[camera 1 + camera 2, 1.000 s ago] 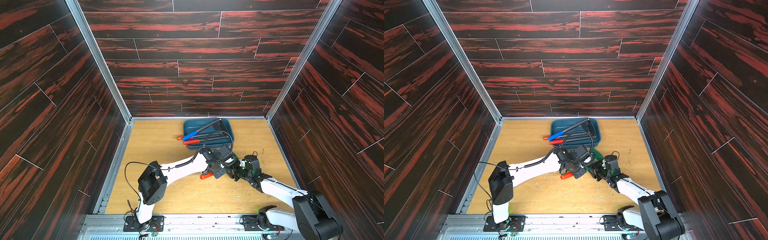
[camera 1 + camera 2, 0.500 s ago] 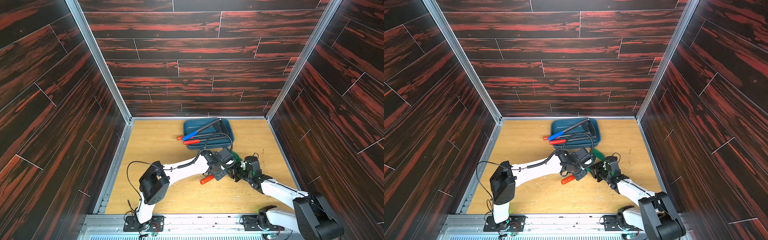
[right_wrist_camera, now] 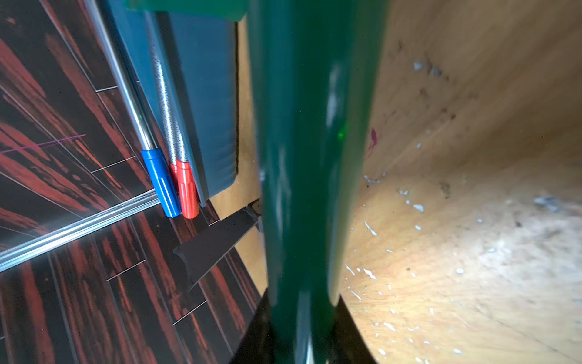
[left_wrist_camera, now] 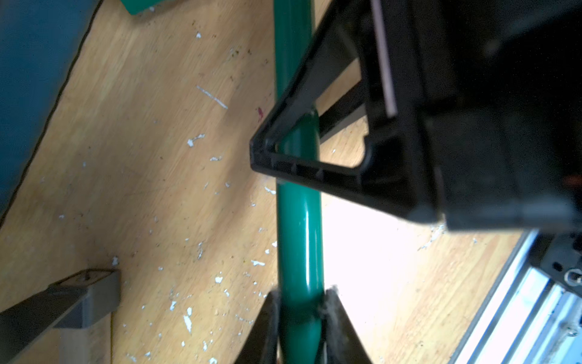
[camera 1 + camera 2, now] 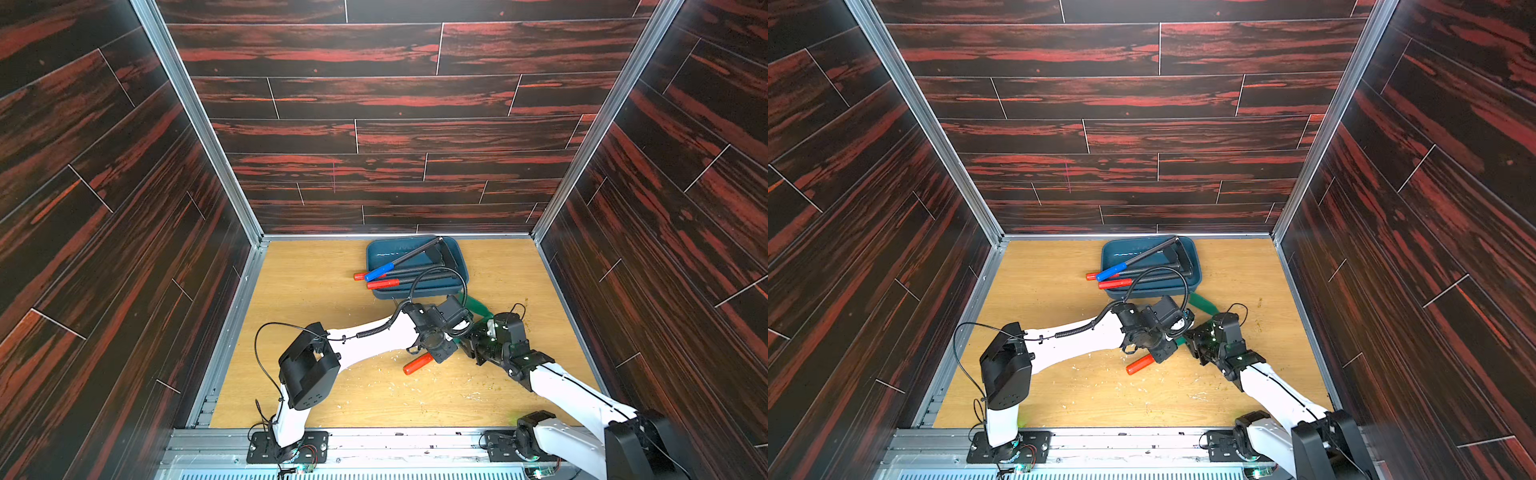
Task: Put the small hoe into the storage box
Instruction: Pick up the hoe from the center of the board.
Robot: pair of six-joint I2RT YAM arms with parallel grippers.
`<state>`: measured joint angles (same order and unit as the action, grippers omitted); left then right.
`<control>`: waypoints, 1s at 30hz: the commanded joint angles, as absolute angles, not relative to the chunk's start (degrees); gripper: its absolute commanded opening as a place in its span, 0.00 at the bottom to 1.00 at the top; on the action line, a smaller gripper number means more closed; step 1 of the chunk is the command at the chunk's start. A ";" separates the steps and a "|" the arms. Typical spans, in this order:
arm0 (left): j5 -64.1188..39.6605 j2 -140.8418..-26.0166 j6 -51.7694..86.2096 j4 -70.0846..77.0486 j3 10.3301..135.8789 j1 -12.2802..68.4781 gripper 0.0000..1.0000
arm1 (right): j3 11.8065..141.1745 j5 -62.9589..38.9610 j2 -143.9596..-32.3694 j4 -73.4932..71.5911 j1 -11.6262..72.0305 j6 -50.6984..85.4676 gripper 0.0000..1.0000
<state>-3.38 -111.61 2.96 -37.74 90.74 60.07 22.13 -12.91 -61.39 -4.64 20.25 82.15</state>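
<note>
Small hoe (image 4: 299, 236): green shaft, red grip. It sits just in front of the storage box (image 5: 419, 293) and outside it, low over the wooden table (image 5: 324, 316). Whether it touches the table, you cannot tell.

Your left gripper (image 4: 299, 302) is clamped on the shaft beside the red grip. Your right gripper (image 3: 302, 315) is closed on the same shaft, nearer the blade.

The box holds three other hoes (image 5: 411, 270), one blue-gripped and two red-gripped, their handles overhanging its rim.
</note>
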 commanded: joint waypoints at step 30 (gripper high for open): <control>-12.08 -110.82 6.40 -33.67 87.51 60.37 0.33 | 23.52 -7.89 -52.14 -1.04 20.57 76.55 0.00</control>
